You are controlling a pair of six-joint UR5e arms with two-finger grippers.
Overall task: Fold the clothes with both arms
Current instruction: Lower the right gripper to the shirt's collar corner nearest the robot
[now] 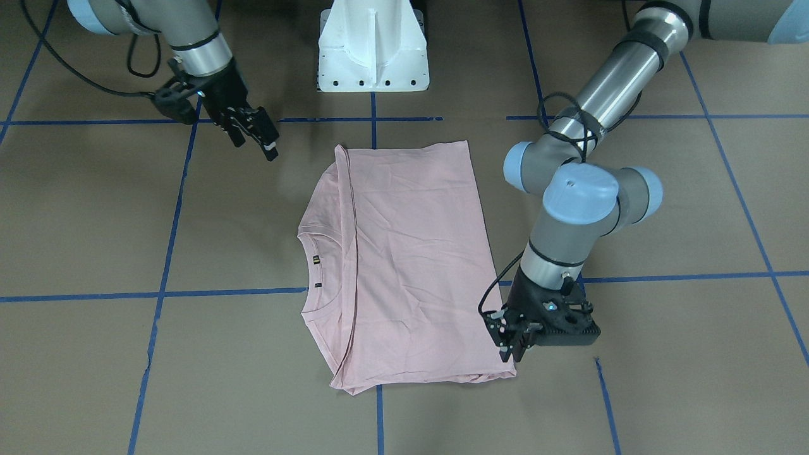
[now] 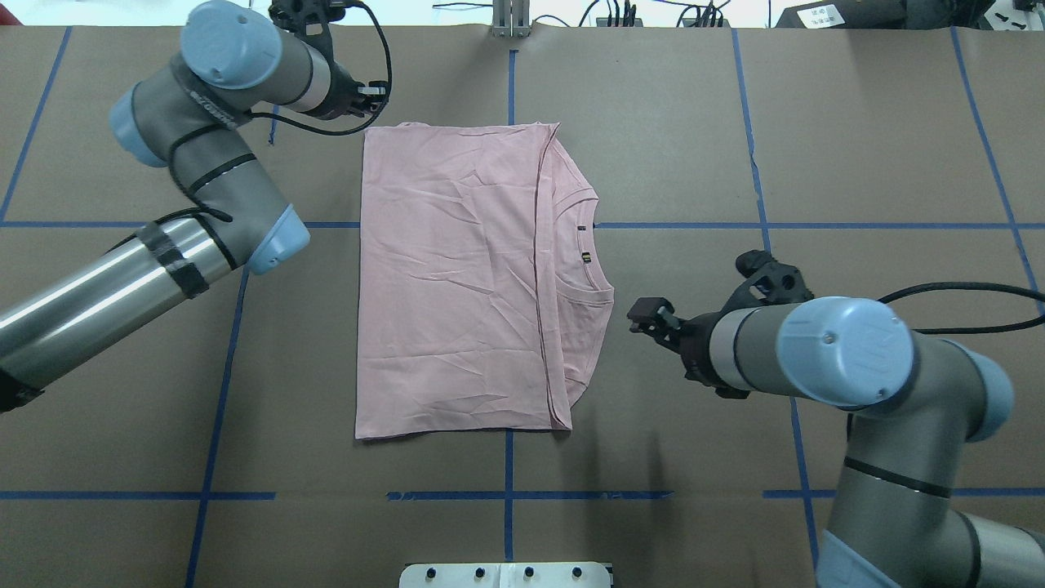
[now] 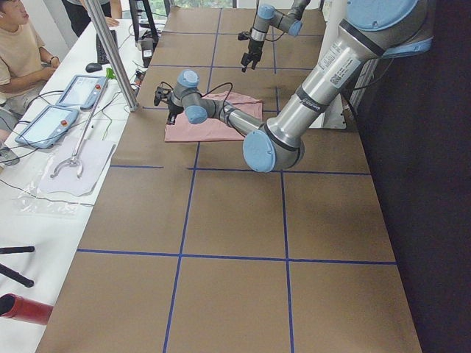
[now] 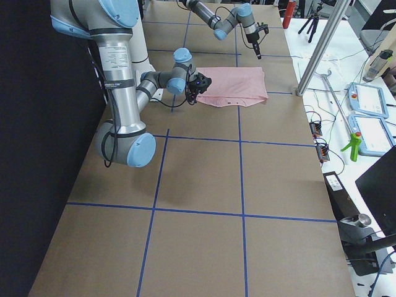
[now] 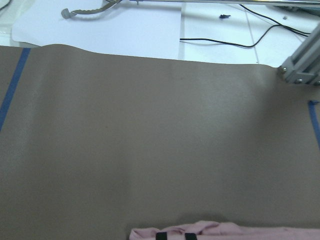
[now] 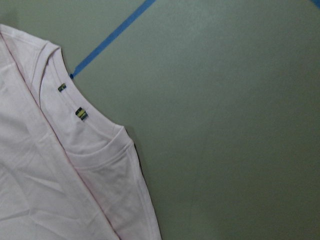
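Observation:
The pale pink T-shirt (image 1: 404,253) lies folded and plain side up at mid-table, collar toward the robot's right (image 2: 592,253). My left gripper (image 1: 512,346) is at the shirt's far corner on the robot's left. In the left wrist view its two black fingertips (image 5: 160,235) sit close together above a bunched pink edge (image 5: 250,231); it is opening, clear of the shirt. My right gripper (image 1: 256,138) hangs open and empty above bare table, apart from the shirt, a little nearer me than the collar (image 2: 649,314). The right wrist view shows the collar and two small neck labels (image 6: 81,113).
The white pedestal base (image 1: 373,50) stands at the robot's side of the table. Blue tape lines (image 1: 170,208) grid the brown surface. A metal post (image 3: 110,51), tablets (image 3: 48,121) and an operator (image 3: 18,44) are beyond the far edge.

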